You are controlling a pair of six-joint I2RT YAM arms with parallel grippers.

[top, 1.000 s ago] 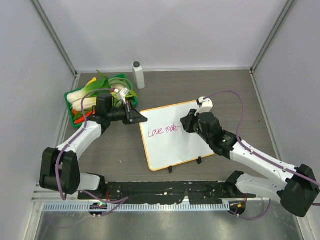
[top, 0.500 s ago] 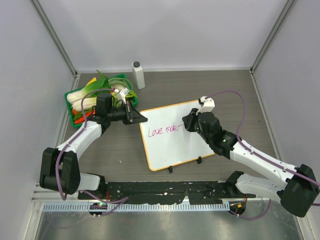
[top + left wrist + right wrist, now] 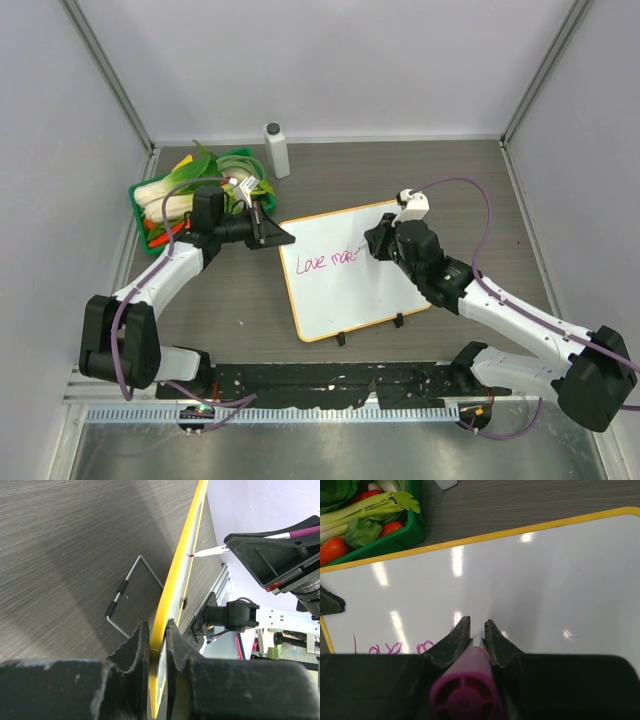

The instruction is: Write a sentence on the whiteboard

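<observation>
Forming the sentence's (image 3: 331,260) next letters, I'd drag the marker (image 3: 465,692) gripped between my right fingers (image 3: 456,637) lightly, left fingers (image 3: 134,647) clamping the whiteboard's (image 3: 362,298) edge.

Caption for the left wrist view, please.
Left gripper clamped on the whiteboard edge; marker tip at its writing face.

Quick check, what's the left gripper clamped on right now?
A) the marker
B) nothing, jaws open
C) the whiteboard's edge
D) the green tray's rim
C: in the left wrist view the left gripper pinches the yellow-orange frame of the whiteboard between its two fingers. The marker sits in the right gripper.
</observation>
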